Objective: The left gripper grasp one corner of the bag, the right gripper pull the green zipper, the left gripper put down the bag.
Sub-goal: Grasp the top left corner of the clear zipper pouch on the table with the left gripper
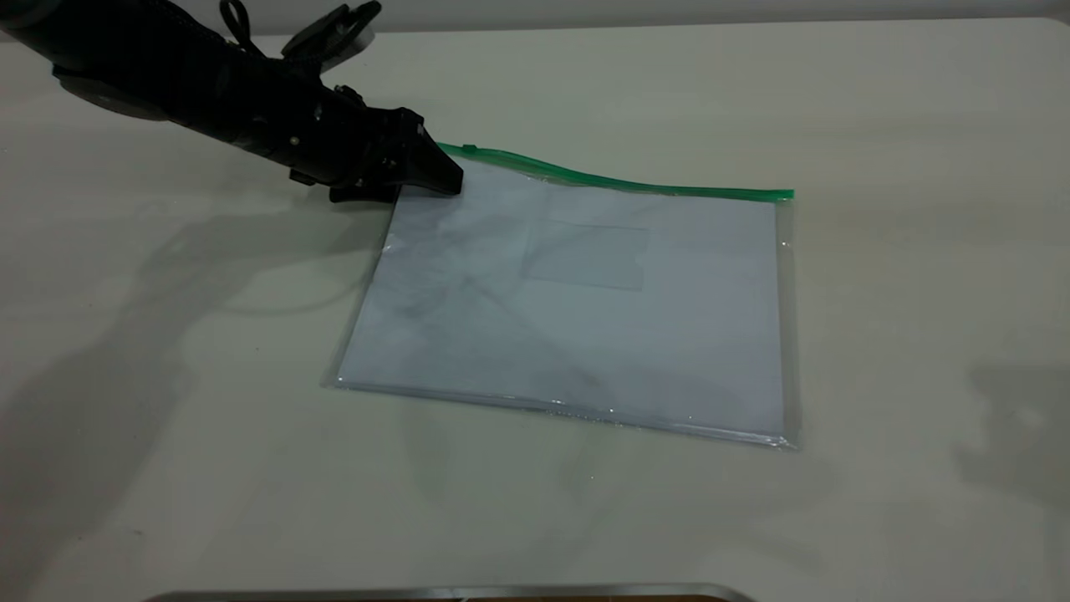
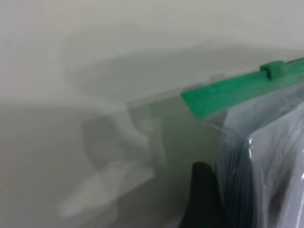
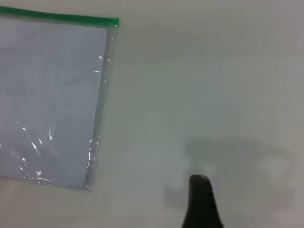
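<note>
Left tool (image 1: 435, 180) is set at the far left corner of the large flat clear plastic bag (image 1: 585, 309) holding white paper sheets, right where the thin bright green zipper strip (image 1: 619, 180) begins. From the exterior view that corner appears to be right at the open black fingers, though the wrist view is too close to confirm it. The corner is judged to be chosen so that the bag can be anchored against a pull along the strip. The tiny green slider tab (image 1: 470, 150) sits just beside that corner, so a run toward the bag's far right corner would be expected. The bag lies flat on the pale counter (image 1: 919, 334). The right tool (image 3: 202, 204) hovers over bare counter beyond the bag's right edge, well apart from the zipper; whether it is released cannot be told.
</note>
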You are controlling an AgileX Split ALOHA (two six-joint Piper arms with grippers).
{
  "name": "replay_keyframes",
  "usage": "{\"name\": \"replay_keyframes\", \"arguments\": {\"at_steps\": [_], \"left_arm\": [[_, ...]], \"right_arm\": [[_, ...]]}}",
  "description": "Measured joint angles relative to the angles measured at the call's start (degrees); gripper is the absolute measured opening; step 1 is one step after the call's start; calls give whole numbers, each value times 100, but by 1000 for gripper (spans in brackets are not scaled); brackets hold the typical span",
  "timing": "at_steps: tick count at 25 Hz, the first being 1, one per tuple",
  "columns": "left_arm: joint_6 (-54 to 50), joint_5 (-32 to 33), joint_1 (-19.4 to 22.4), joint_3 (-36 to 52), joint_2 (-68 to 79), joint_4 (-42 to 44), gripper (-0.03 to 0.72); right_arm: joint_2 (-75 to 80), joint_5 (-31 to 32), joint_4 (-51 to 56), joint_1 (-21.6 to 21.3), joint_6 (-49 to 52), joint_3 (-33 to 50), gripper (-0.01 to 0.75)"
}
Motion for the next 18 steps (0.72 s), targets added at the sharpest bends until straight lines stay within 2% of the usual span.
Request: {"name": "replay_keyframes", "arguments": {"at_steps": [3, 5, 7, 12, 13, 18], "left_arm": [[6, 218, 0, 0, 20, 0, 539], [18, 344, 0, 0, 40, 0, 466], [81, 404, 0, 0, 47, 0, 373], [729, 565, 0, 0, 47, 6, 85], [962, 599, 0, 0, 47, 9, 57], [2433, 673, 0, 0, -57, 177, 53]], "right_arm": [[0, 0, 0, 0, 0, 0, 580], [0, 0, 0, 0, 0, 0, 580], [0, 0, 0, 0, 0, 0, 580], [0, 0, 27, 0, -135, 0, 580], [0, 0, 87, 0, -246, 0, 580], [7, -63, 897, 0, -1489, 0, 580]]}}
